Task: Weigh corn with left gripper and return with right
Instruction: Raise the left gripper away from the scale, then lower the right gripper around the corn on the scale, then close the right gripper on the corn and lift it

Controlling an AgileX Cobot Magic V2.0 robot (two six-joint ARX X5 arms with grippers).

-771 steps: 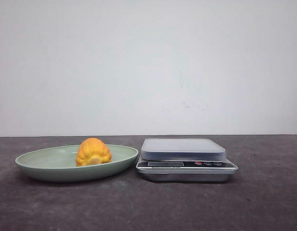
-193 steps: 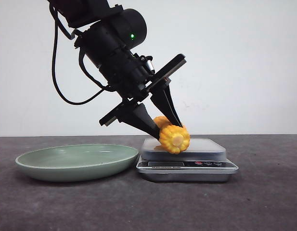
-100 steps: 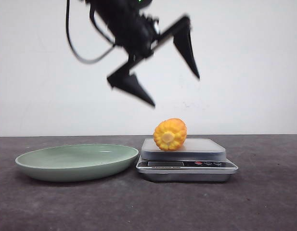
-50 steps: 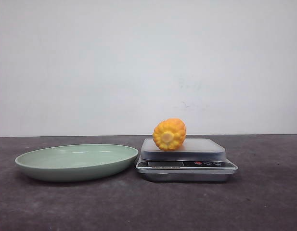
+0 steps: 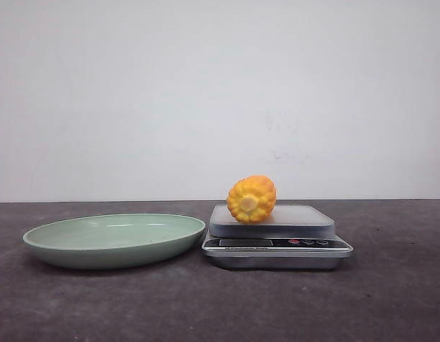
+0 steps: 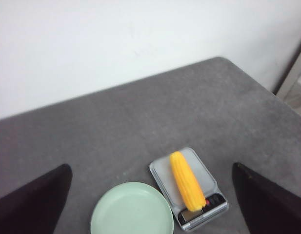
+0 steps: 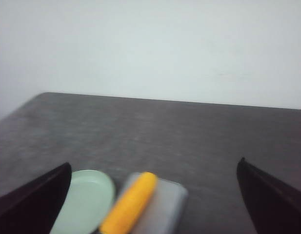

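My left gripper (image 6: 150, 204) has its black fingers (image 6: 35, 202) spread wide and holding nothing, high above the work; my right gripper (image 7: 152, 200) is likewise spread and empty, its dark fingers (image 7: 272, 197) showing only at the edges of its own view. Neither arm appears in the front view.

Between them lies the orange-yellow ribbed corn cob (image 5: 252, 199). It rests on its side on the pale grey platform of the small silver kitchen scale (image 5: 277, 235), cut end facing the front camera, its length running back along the platform. From above it sits toward the side nearer the shallow pale green oval plate (image 5: 113, 239), which stands just beside the scale on the dark grey surface (image 5: 220, 306).

My worry is the cob's round body: it could roll off the platform if my right fingers touch one flank first. Closing across the ribbed rows off-centre could squirt it out. Pressing down during the grasp could shove the light scale. Carrying it low risks clipping the plate's rim.
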